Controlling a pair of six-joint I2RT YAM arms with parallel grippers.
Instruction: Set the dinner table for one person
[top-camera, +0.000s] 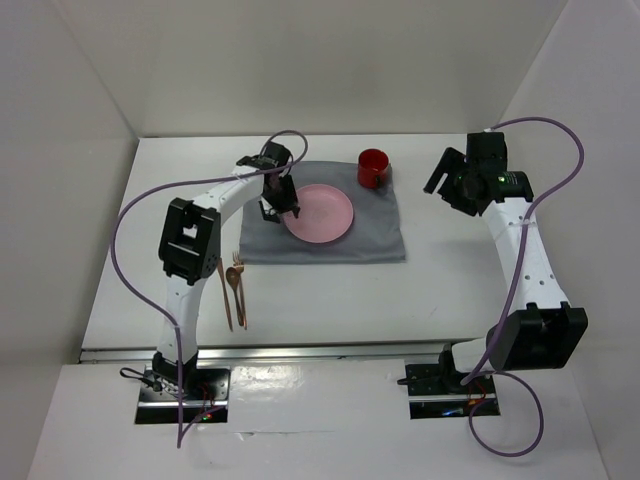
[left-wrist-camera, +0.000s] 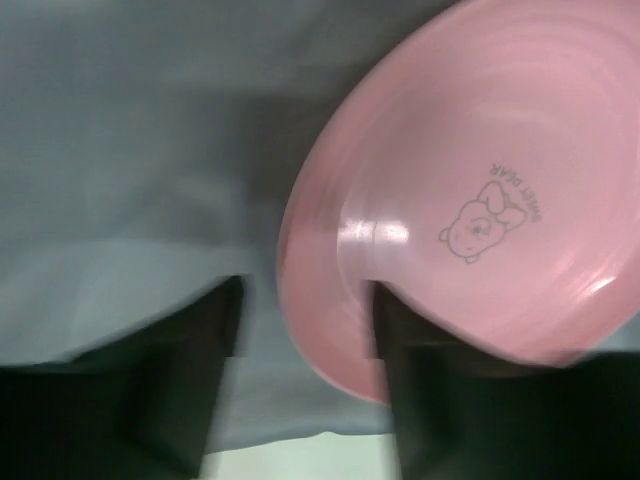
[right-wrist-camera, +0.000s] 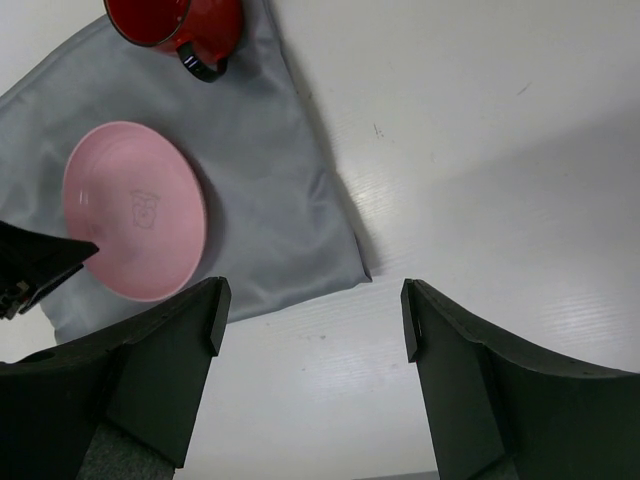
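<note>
Partway: on your matte-white rectangular dinner table, the round pink plate sits bare on the grey cloth. The red mug at its 1 o'clock looks empty. The copper fork and spoon, off-cloth at 8 o'clock, are left to place. Your left gripper gapes astride the plate's 9 o'clock rim; your right gripper hangs wide, empty.

Plain white walls close in at the back, left and right, evenly and softly lit.

Matte-white dinner table carries a grey cloth laid flat mid-table toward the far side, plus copper-coloured cutlery lying directly on the top just off the cloth's near-left corner.
</note>
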